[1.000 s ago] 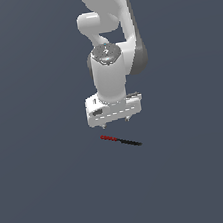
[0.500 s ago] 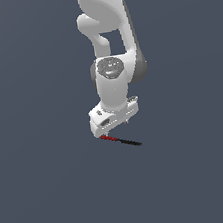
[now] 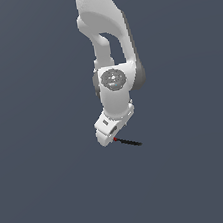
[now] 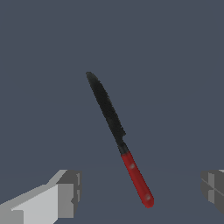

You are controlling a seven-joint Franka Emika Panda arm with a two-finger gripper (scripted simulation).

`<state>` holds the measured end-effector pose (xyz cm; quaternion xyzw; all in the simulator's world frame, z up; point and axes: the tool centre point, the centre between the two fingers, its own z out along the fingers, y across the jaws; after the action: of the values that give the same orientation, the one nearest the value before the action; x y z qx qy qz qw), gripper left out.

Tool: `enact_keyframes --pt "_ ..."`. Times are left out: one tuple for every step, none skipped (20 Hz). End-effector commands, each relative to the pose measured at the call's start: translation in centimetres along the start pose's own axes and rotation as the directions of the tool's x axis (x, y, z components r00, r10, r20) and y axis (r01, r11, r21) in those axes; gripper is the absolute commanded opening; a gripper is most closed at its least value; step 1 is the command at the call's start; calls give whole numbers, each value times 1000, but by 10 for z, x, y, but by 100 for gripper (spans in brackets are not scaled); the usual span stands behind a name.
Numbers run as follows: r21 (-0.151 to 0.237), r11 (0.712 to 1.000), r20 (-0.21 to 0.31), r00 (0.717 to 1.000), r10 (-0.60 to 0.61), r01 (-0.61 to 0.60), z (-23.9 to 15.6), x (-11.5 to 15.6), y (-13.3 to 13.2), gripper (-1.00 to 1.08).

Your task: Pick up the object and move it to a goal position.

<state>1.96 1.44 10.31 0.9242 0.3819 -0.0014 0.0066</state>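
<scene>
The object is a knife with a red handle and a black blade. It lies flat on the dark grey floor in the exterior view (image 3: pixel 131 142). My gripper (image 3: pixel 110 136) hangs just above its red end, with the hand turned at an angle. In the wrist view the knife (image 4: pixel 117 133) runs slantwise, its red end between my two fingers. My gripper (image 4: pixel 140 189) is open and empty. One finger (image 4: pixel 65 194) and the other finger (image 4: pixel 214 188) stand far apart on either side of the red end, neither touching it.
Only the plain dark grey floor (image 3: pixel 55 192) shows around the knife. The white arm (image 3: pixel 107 43) rises straight above the gripper.
The hand has come down toward the knife and turned about its own axis. It now covers the red end in the exterior view. The knife has not moved.
</scene>
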Motion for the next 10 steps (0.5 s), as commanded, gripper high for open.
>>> enact_keyframes --pt "1 997 0 997 -78 78 9 1 -1 100" --pt "2 994 0 994 -108 108 12 2 -1 100" --pt "2 990 -1 990 -138 138 15 2 -2 100" --pt "3 986 -1 986 -166 166 18 2 -2 100" --pt "3 981 -2 981 -193 193 21 3 -2 100" --pt "4 976 -2 976 -218 218 24 3 -3 100" --pt "5 970 -3 970 -241 241 27 4 -3 100" --pt "5 965 -4 965 -263 263 29 4 -4 100" --pt "5 959 -5 959 -283 283 31 4 -4 100" --pt "6 953 -6 953 -302 302 33 5 -4 100"
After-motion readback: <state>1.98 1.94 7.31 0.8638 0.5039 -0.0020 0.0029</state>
